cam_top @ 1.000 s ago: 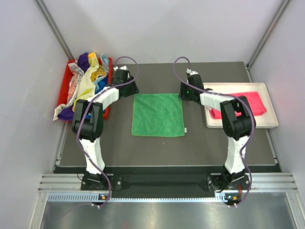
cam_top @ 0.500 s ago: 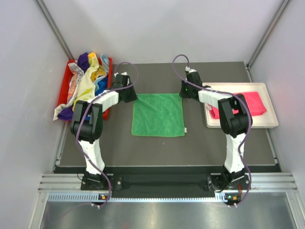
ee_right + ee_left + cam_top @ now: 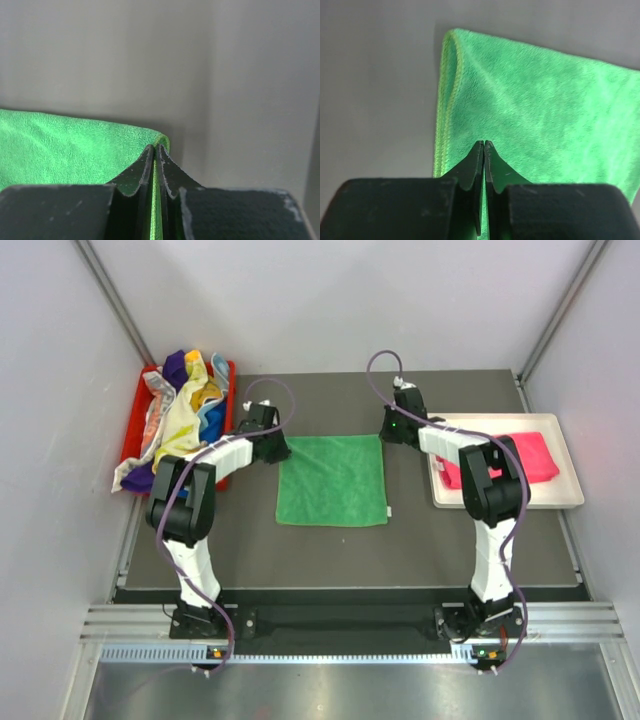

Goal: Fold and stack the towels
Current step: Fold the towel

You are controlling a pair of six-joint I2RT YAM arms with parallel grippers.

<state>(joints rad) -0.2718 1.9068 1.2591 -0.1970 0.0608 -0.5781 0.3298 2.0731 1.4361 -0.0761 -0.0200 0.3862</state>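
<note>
The square green terry-cloth towel [image 3: 332, 480] lay flat at the centre of the dark grey table [image 3: 450, 540]. The left gripper [image 3: 277, 448] was closed over it, short of its far-left corner, and the right gripper [image 3: 387, 432] pinched its far-right corner. Only the right wrist view showed green pile nipped between closed jaws. A second earlier both grippers had hung just beyond those corners.
</note>
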